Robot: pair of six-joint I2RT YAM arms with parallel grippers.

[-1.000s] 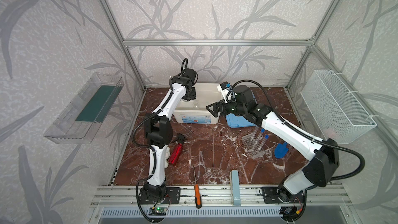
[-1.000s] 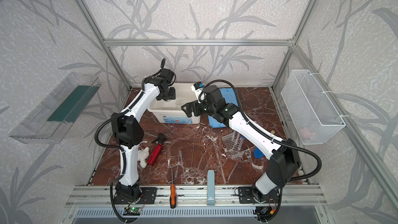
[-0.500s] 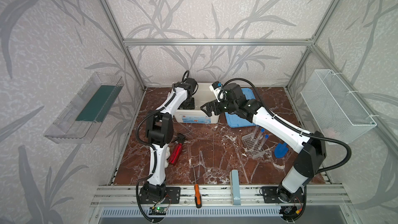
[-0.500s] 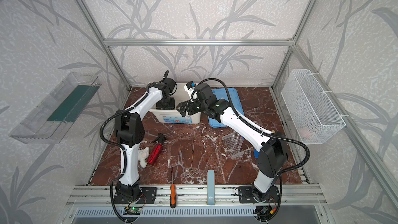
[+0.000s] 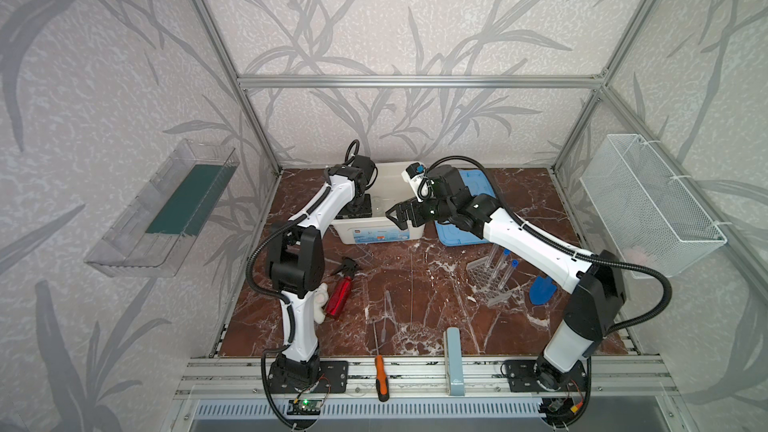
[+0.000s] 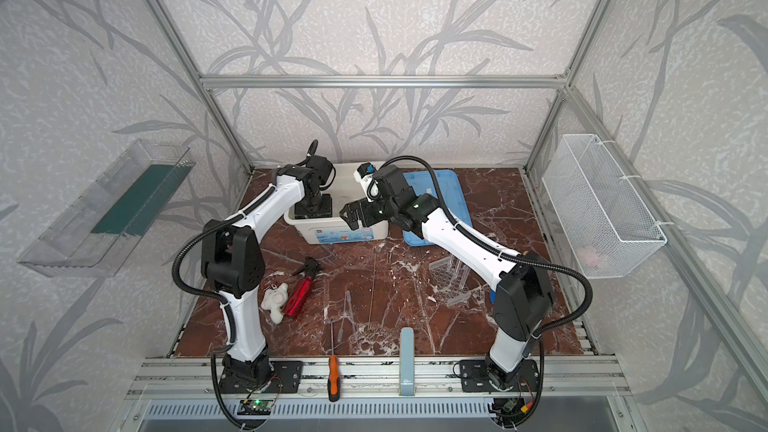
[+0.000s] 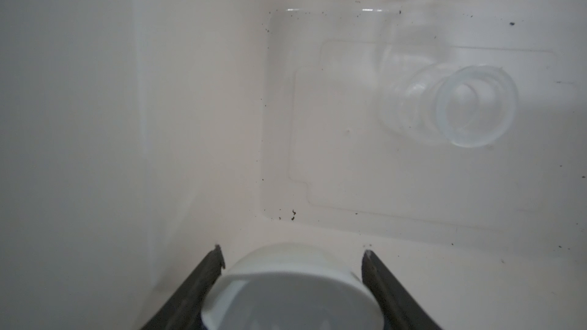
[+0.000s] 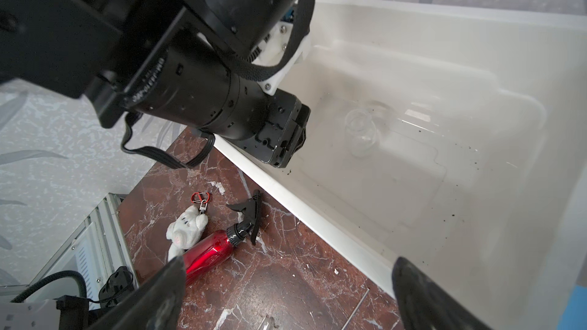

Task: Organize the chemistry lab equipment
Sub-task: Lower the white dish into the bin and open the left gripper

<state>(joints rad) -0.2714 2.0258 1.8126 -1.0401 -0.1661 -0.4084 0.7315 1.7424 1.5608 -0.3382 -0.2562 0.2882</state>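
Pale walls (image 5: 374, 14), grey leaf-pattern paper; aluminium frame (image 5: 415, 81) posts and crossbar; red-brown marbled surface (image 5: 440, 305), white veining; clear shelf (image 5: 162, 218) on left wall, green insert; white wire basket (image 5: 648, 201) right, something pale inside, possibly pinkish

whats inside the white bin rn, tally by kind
jar: 1
dish: 1, held in the left gripper
total: 2

Left arm (image 5: 328, 205) and right arm (image 5: 528, 243): white link shells, black joints, black corrugated conduit (image 5: 667, 295) off each elbow, right gripper (image 8: 289, 263) black tapered fingers.
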